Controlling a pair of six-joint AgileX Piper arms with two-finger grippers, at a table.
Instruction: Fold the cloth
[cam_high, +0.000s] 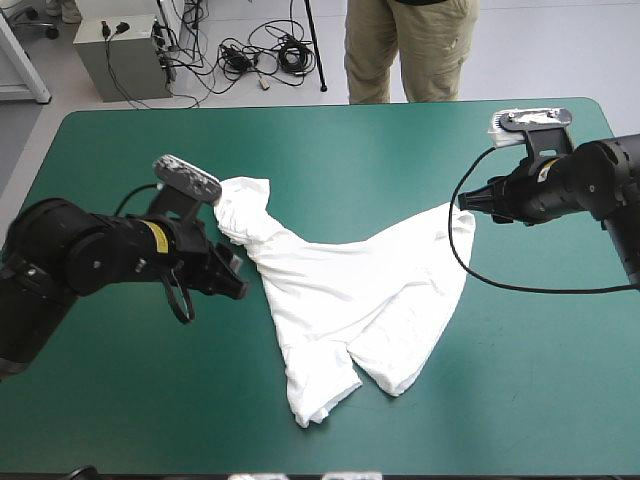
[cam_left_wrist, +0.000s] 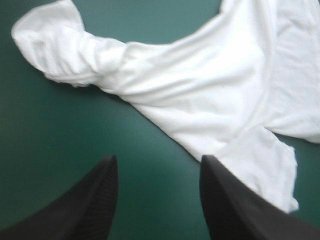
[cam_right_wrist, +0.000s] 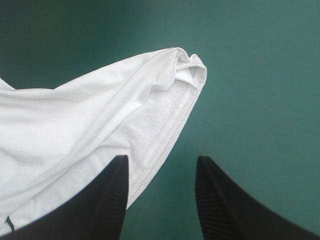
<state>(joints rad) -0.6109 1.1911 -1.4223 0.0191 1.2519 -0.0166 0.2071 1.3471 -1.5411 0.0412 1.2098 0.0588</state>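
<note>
T-shirt (cam_high: 340, 290) just ahead of left end effector (cam_left_wrist: 158, 159), right end effector (cam_right_wrist: 161, 159), both parted

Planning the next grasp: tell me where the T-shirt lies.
In the high view the T-shirt lies rumpled mid-table, between the left gripper and right gripper, held by neither.

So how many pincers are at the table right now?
2. The left pincer, open, is beside the bunched end of the T-shirt; the right pincer, open, is at its opposite corner. Neither is hidden.
</note>
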